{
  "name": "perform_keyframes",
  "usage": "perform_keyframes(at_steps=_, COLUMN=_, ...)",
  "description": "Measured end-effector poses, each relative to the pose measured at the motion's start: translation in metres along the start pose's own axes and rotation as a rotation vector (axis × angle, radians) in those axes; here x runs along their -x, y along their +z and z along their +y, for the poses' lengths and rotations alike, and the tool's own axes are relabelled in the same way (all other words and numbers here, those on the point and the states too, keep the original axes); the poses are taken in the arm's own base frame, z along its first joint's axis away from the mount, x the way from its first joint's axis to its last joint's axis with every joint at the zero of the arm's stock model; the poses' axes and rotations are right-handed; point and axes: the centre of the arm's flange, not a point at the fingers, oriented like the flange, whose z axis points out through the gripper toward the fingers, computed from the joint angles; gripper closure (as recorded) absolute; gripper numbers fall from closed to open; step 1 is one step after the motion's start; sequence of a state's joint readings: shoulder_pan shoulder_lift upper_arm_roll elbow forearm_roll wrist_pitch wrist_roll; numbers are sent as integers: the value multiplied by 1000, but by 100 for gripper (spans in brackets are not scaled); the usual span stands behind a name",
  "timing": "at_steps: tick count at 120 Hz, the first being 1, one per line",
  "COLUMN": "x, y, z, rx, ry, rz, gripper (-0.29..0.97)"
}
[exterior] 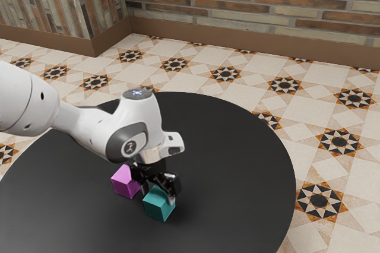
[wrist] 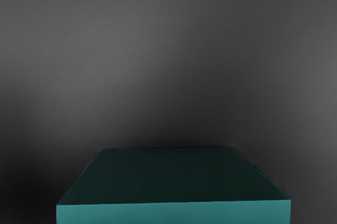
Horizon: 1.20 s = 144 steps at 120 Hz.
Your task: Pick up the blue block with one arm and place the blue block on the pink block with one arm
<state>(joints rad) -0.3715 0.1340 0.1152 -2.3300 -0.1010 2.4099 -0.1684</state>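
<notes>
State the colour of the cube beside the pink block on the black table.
Teal, a blue-green; the small cube shows best in the wrist view.

One blue block [exterior: 158,204] and one pink block [exterior: 124,183] are sitting on one black table [exterior: 237,164]; one white arm [exterior: 89,125] is reaching in.
</notes>
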Motion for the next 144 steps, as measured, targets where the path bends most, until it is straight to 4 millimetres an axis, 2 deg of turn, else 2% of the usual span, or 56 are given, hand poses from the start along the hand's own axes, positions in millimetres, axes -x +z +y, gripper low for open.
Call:
perform_keyframes(at_steps=18, x=-2, y=10, z=1, rx=-7, ry=3, rz=1, gripper=2)
perform_keyframes(at_steps=50, x=-3, y=14, z=4, rx=-9, ry=9, rz=11, gripper=4)
perform_keyframes(at_steps=83, x=-3, y=14, z=7, rx=-9, ry=9, rz=17, gripper=29)
perform_keyframes(at_steps=108, x=-3, y=13, z=7, rx=-15, ry=0, rz=21, gripper=33)
perform_keyframes(at_steps=116, x=-3, y=6, z=7, rx=-13, ry=-3, rz=32, gripper=34)
perform_keyframes(at_steps=128, x=-4, y=-15, z=9, rx=-16, ry=7, rz=64, gripper=35)
perform_keyframes(at_steps=144, x=-12, y=-75, z=10, rx=-62, ry=46, rz=127, gripper=35)
